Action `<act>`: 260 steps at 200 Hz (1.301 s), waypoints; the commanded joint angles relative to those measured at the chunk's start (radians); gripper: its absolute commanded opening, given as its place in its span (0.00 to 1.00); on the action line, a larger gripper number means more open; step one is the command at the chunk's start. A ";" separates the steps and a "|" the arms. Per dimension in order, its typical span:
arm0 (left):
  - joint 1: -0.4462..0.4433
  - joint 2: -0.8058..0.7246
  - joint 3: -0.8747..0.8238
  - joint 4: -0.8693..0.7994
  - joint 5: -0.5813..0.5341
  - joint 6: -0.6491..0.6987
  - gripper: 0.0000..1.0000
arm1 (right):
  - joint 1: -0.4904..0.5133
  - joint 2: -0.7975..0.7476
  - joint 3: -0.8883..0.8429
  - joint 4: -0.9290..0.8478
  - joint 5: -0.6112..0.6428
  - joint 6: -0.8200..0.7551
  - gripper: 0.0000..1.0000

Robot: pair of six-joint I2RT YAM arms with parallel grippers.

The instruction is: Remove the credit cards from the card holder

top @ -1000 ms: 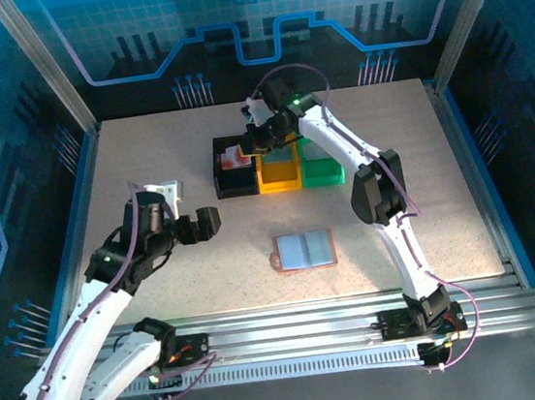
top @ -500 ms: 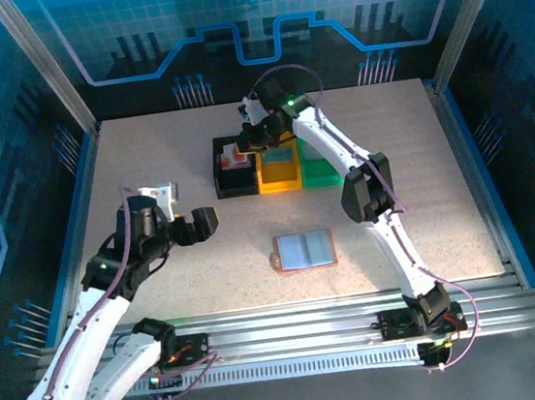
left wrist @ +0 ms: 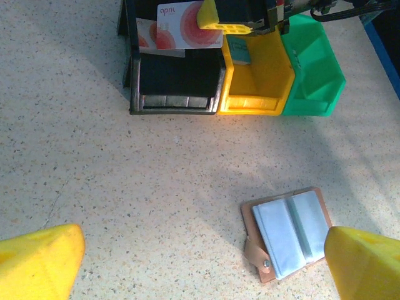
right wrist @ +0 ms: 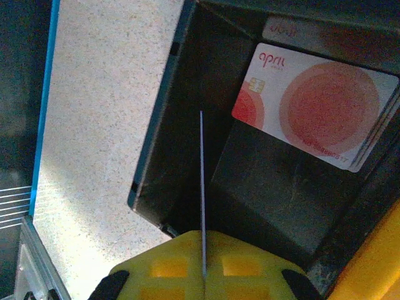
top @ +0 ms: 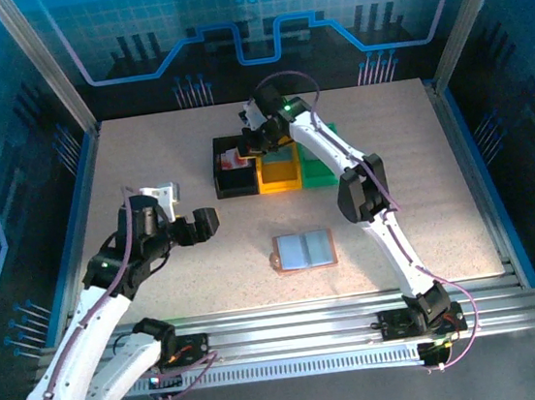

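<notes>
The step in hand is, by the look of it, the removal of a card from the black bin. The right gripper (right wrist: pixel 203 278) has its yellow pads pressed together on a thin plastic card (right wrist: pixel 202 187), seen edge-on as a pale line, and it hangs over the black square plastic bin (left wrist: pixel 175 103) at the far side of the speckled beige tabletop (left wrist: pixel 125 175). You cannot read that card's face colour from the right wrist view. Inside the black bin rests a white card printed with red circles (right wrist: pixel 315 106), with the edge of another card showing behind it. A teal-green card (left wrist: pixel 238 49) lies in the yellow square bin (left wrist: pixel 256 94) next door, and the green square bin (left wrist: pixel 312 81) stands beside that. The salmon-pink bifold card holder (left wrist: pixel 289 232) lies flat and opened on the tabletop, well apart from the bins and nearer the arm bases. Its grey-blue lining faces up and its snap tab sticks out at one side. No card is visible in its pockets, so judge it empty. The left gripper (left wrist: pixel 203 259) has its jaws spread wide, grips nothing, and hovers above the table to the left of the card holder. For the next move, expect to hold the card out to the left gripper, close the left jaws on it, then part the right pads. Check the card holder's pockets before you call the task done.
</notes>
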 commanded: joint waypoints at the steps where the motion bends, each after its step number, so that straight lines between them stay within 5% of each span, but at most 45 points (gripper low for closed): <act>1: 0.008 0.009 -0.003 0.009 0.025 0.001 0.99 | 0.009 0.028 0.042 0.015 0.009 0.018 0.00; 66: 0.013 0.008 0.000 0.015 0.049 0.001 0.99 | 0.003 -0.033 -0.002 0.070 -0.104 0.001 0.00; 127: 0.141 0.101 0.073 0.076 0.304 -0.147 0.98 | -0.023 -0.340 -0.426 0.279 -0.333 -0.061 0.00; 179: 0.197 0.187 0.071 0.218 0.437 -0.212 0.86 | -0.024 -0.423 -0.587 0.357 -0.465 -0.079 0.00; 204: 0.196 0.210 0.053 0.279 0.444 -0.215 0.84 | -0.021 -0.429 -0.604 0.389 -0.525 -0.072 0.00; 230: 0.203 0.228 0.039 0.332 0.442 -0.223 0.70 | -0.013 -0.431 -0.600 0.389 -0.567 -0.079 0.00; 260: 0.206 0.264 0.044 0.338 0.438 -0.221 0.69 | -0.007 -0.440 -0.606 0.402 -0.612 -0.081 0.00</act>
